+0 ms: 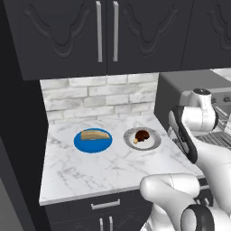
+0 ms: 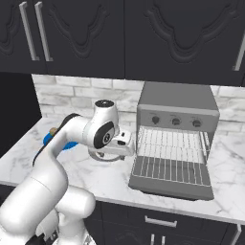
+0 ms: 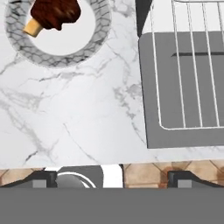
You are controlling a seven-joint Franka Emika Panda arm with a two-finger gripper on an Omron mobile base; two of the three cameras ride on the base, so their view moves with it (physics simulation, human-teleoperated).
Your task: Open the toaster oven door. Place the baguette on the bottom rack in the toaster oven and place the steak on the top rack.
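The toaster oven (image 2: 178, 103) stands on the right of the counter with its door (image 2: 172, 187) folded down flat. A wire rack (image 2: 168, 167) lies out over the door, and another rack (image 2: 171, 142) sits inside. The baguette (image 1: 94, 134) rests on a blue plate (image 1: 80, 143). The steak (image 1: 142, 135) (image 3: 56, 12) lies on a grey marbled plate (image 1: 153, 143) (image 3: 98, 33). My gripper (image 3: 111, 177) hangs open and empty above bare counter, between the steak plate and the door's left edge (image 3: 192, 135). In the right base view my hand covers the steak plate.
Dark upper cabinets (image 1: 106, 31) hang over the counter, with a white brick wall (image 1: 99, 101) behind. The marble counter (image 1: 90, 171) ends on the left against a dark tall panel (image 1: 22, 149). Drawers (image 2: 158, 221) sit below its front edge.
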